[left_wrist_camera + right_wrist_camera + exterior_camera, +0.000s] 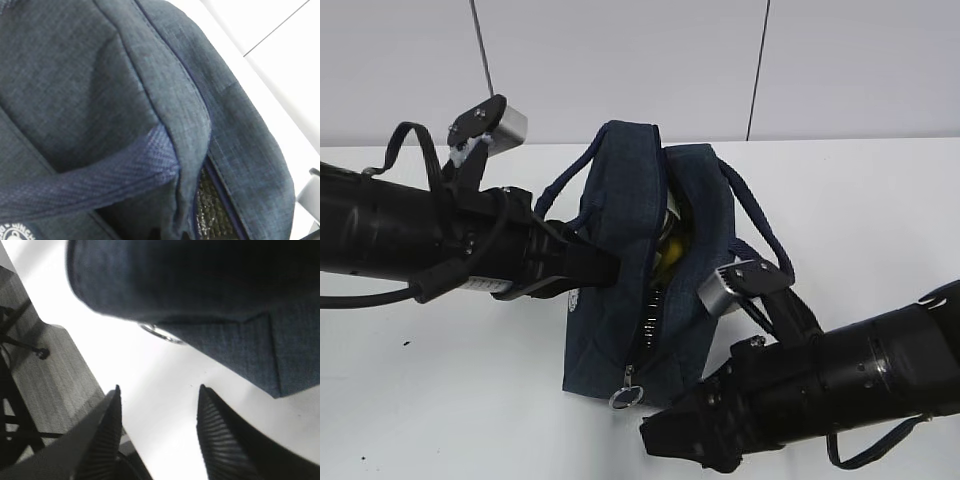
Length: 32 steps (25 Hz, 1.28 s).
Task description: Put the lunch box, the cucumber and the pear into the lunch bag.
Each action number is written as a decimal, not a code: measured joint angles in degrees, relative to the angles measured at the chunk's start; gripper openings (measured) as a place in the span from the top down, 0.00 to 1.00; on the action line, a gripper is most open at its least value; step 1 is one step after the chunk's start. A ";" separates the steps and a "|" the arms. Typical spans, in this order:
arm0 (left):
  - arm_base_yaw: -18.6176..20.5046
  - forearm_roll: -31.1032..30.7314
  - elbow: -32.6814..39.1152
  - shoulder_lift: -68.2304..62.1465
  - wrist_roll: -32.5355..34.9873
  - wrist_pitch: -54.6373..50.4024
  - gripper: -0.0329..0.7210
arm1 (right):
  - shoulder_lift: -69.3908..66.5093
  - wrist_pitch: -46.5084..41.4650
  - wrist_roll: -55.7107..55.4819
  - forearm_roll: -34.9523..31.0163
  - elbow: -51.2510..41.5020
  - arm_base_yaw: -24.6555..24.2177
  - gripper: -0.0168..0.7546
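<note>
The navy lunch bag (620, 230) stands mid-table with its top zipper parted. Its metal ring pull (625, 397) hangs at the near end. Something yellowish, perhaps the pear (672, 243), shows in the opening. The lunch box and the cucumber are hidden. My left gripper (610, 265) presses against the bag's left panel by a handle; its jaws are hidden. The left wrist view is filled with bag fabric (150, 75), a handle strap (100, 180) and silver lining (210, 210). My right gripper (159, 387) is open and empty over the table, just short of the ring pull (160, 333) and the bag (225, 300).
The white table (880, 220) spreads around the bag. The table's edge and the floor (45, 370) show at the left of the right wrist view. A white wall stands behind.
</note>
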<state>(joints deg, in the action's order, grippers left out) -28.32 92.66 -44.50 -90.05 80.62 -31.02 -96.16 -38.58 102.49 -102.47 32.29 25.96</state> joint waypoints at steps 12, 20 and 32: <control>0.00 -0.04 0.00 0.00 0.00 -0.17 0.98 | 2.76 23.29 9.29 -0.85 -3.01 0.00 0.48; 0.00 -0.04 0.00 0.00 0.00 -0.30 0.98 | 8.93 31.82 10.66 -1.04 -2.88 0.00 0.53; 0.00 -0.04 0.00 0.00 0.00 -1.29 0.98 | 13.11 78.08 -0.54 -1.18 3.25 0.00 0.54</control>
<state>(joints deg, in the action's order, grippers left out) -28.32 92.62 -44.50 -90.05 80.62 -32.31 -83.06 39.50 101.96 -103.65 35.54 25.96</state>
